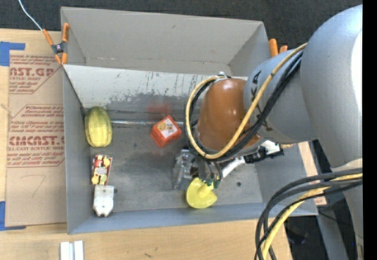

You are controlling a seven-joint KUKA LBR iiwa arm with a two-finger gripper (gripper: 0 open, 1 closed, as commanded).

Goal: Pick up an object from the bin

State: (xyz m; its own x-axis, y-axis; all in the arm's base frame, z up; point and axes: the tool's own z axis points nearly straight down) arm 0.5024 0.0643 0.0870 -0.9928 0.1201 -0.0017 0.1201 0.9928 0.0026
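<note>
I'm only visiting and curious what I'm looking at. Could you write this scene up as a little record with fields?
container: grey metal bin
arm: comes in from the right, gripper low over the bin's near right part
nearest thing: yellow rounded lump, right by the gripper; whether it is held cannot be told
middle: small orange box, lying apart
left wall, back to front: yellow-green gourd, red-and-yellow packet, white toy
</note>
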